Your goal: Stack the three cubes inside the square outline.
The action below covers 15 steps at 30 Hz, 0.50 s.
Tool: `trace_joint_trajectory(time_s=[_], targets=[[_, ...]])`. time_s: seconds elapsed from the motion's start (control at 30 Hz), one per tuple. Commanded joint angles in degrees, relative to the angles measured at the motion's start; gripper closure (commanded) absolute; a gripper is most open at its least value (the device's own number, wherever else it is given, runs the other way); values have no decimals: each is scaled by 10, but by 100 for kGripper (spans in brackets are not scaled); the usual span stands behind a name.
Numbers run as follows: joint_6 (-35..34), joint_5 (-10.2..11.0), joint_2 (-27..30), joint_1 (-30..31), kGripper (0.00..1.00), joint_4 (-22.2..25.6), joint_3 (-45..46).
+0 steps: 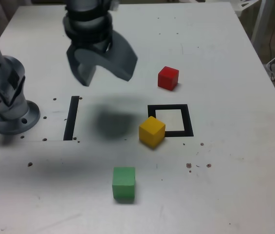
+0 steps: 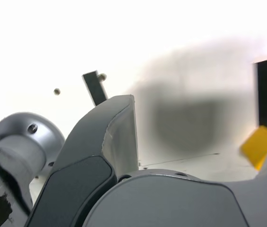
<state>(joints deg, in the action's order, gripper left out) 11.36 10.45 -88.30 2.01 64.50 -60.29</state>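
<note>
Square outline [image 1: 170, 120]: we see a black tape frame with a white centre, flat on the bench [image 1: 225, 185], roughly mid-bench and towards the exterior view's right; nothing lies inside it.
Yellow cube [image 1: 152, 131]: we find it at the outline's near corner on the exterior view's left, overlapping the tape there, turned slightly askew.
Red cube [image 1: 168, 78]: it sits beyond the outline, towards the bench's far edge, apart from the frame.
Green cube [image 1: 123, 183]: it rests nearer the bench's front edge, well apart from the outline.
Fingers [image 1: 103, 63]: we see them spread apart, empty, raised above the bench; their shadow falls between the outline and the tape strip.
Tape strip [image 1: 71, 118]: a straight black strip beside the arm base [image 1: 8, 105].
</note>
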Motion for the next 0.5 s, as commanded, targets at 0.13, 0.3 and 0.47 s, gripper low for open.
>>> trace_joint_trajectory(time_s=[0.13,0.3,0.47], targets=[[63,4,-38,-30,0,3,-49],[129,4,-73,-68,0,4,-92],[196,3,-108,-111,0,6,-131]])
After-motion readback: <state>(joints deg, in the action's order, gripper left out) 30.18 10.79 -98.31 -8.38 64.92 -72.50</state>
